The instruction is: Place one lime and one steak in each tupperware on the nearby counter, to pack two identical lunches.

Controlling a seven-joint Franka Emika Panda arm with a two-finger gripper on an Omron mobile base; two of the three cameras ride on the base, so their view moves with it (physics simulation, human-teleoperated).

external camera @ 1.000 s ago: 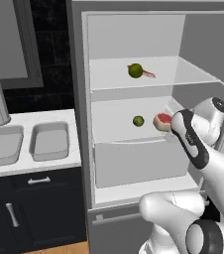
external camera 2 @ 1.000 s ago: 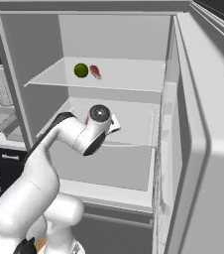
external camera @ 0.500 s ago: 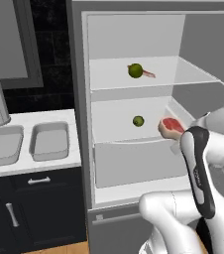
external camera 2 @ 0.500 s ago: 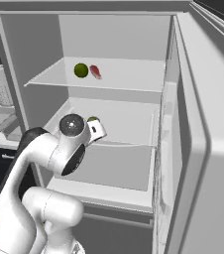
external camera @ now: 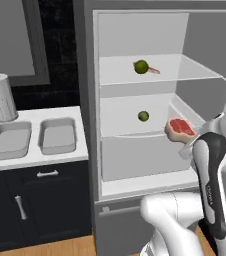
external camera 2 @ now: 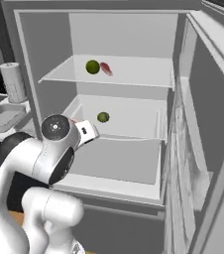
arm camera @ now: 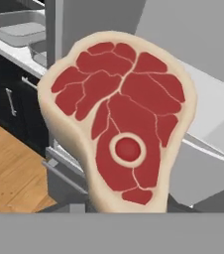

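Observation:
A raw red steak (external camera: 180,129) hangs in the air in front of the fridge's middle shelf, with my gripper (external camera: 187,145) shut on its lower edge. In the hand view this steak (arm camera: 119,119) covers the fingertips. One lime (external camera: 143,116) lies on the middle shelf. Another lime (external camera: 141,66) sits on the top shelf beside a second steak (external camera: 153,70). Two grey tupperwares (external camera: 9,140) (external camera: 58,135) stand side by side on the white counter (external camera: 35,160), to the left of the fridge. Both look bare inside.
The fridge door (external camera 2: 203,129) stands open on the right. A paper towel roll (external camera: 1,97) stands at the back of the counter. Dark cabinets with silver handles (external camera: 47,174) are below it. Wooden floor (arm camera: 10,168) lies in front.
My gripper has drawn back out of the fridge's middle shelf with the steak in it, toward the base. The limes and the other steak have not moved.

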